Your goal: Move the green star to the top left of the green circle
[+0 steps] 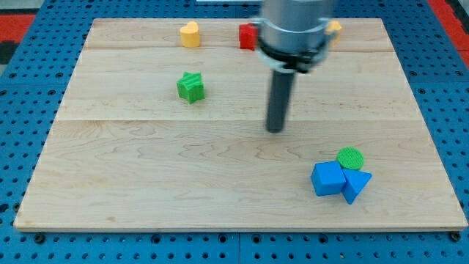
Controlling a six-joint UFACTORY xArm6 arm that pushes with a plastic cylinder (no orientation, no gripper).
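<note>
The green star (190, 87) lies on the wooden board in the upper left part of the view. The green circle (351, 157) lies at the lower right, touching a blue cube (327, 179) and a blue triangle block (357, 183) just below it. My tip (275, 129) stands near the middle of the board, to the right of and below the green star, and up and to the left of the green circle. It touches no block.
A yellow heart block (190, 34) lies near the top edge. A red block (248, 36) is partly hidden behind the arm. A yellow block (333, 29) peeks out at the arm's right. The wooden board (146, 183) rests on a blue pegboard.
</note>
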